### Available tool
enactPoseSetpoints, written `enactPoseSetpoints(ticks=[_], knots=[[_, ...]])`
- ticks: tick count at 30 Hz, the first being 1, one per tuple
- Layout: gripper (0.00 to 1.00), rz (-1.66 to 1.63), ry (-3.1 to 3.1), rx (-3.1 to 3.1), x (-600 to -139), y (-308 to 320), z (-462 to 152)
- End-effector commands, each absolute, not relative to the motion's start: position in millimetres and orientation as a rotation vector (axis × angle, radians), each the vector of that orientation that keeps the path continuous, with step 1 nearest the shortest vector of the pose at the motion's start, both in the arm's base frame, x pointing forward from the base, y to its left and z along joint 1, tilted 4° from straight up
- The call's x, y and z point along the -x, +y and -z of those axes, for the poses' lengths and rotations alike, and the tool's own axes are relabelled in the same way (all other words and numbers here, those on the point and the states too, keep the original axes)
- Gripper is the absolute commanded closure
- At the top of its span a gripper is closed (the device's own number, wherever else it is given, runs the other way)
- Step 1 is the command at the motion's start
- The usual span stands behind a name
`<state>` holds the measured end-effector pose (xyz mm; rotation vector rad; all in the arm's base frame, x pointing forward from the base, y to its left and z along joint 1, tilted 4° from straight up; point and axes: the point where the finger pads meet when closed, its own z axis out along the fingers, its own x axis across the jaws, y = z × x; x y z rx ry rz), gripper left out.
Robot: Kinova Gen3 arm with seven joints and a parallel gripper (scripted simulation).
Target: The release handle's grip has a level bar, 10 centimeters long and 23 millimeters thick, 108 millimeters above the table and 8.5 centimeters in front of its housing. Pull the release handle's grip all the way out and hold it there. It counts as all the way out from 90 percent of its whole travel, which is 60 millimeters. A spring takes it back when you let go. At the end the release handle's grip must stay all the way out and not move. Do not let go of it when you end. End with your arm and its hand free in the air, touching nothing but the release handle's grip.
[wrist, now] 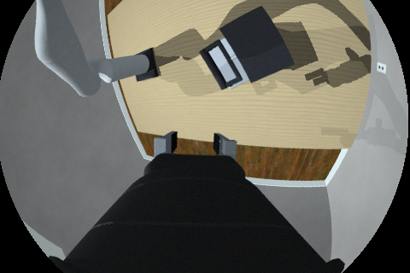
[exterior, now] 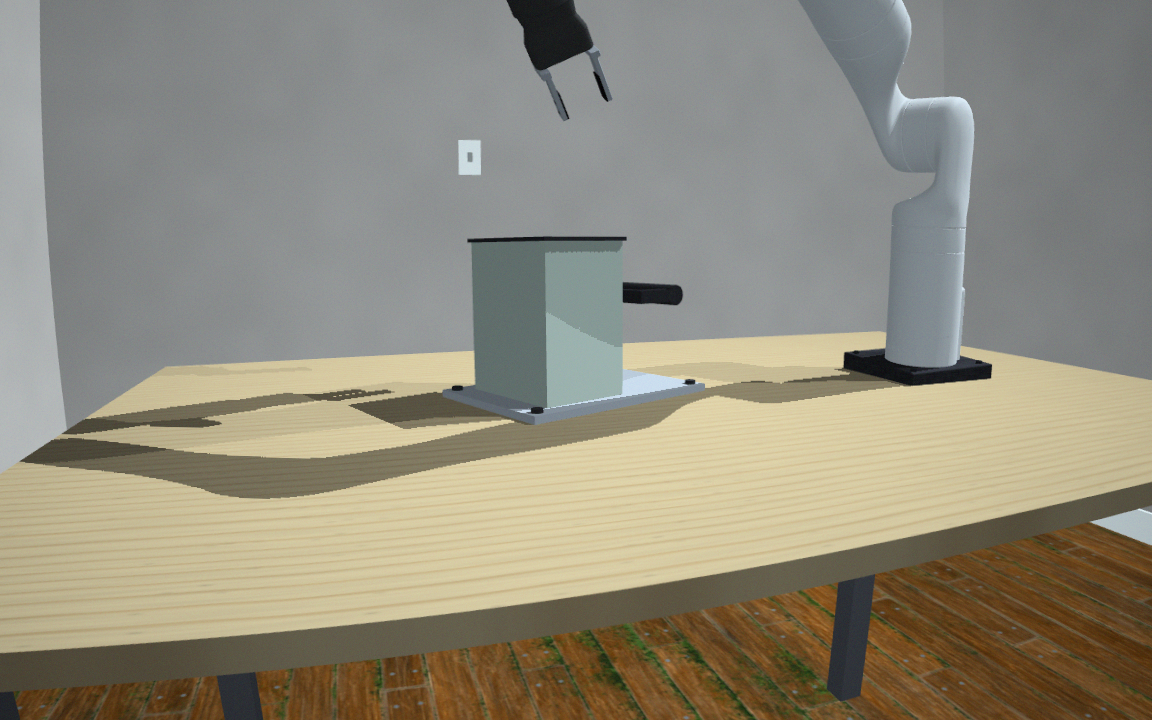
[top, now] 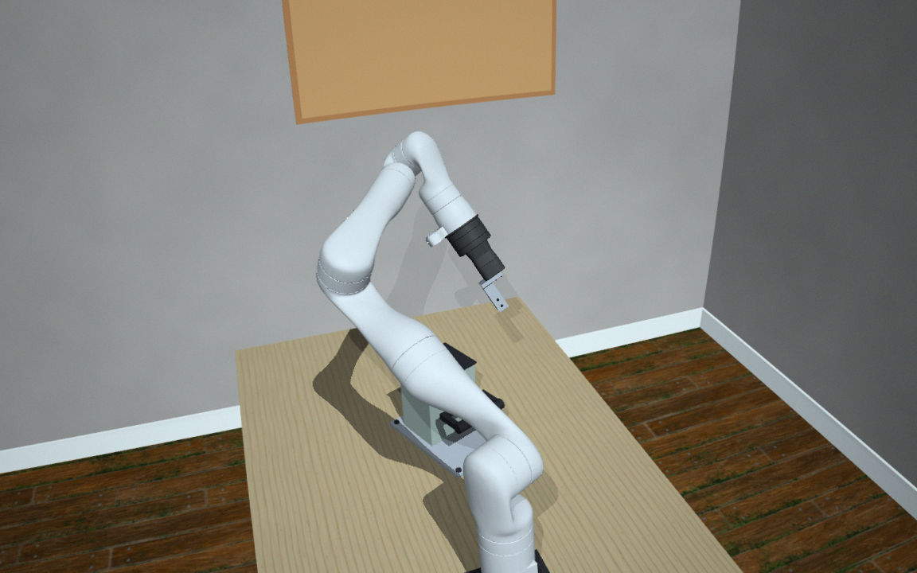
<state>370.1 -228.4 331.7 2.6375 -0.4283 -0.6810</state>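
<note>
The release handle's housing is a grey-green box with a black lid on a bolted metal base plate in the middle of the table. Its black grip bar sticks out level on the side facing the arm's base. In the top view the arm hides most of the housing; a part of the grip shows below it. My gripper is open and empty, high in the air above the housing and pointing down at a tilt. It also shows in the top view and in the wrist view, where the housing lies far below.
The arm's black base is bolted on the table beyond the grip. The table's far edge lies under the gripper in the top view. A wall stands behind the table, with a cork board on it.
</note>
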Motion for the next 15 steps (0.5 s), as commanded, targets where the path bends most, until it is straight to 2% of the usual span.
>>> enactPoseSetpoints(ticks=[1, 15], knots=[[0.00, 0.652, -0.427, -2.673, -364.1, -226.0, -332.6], [0.00, 0.169, 0.112, -3.095, -354.0, -193.1, -229.7]])
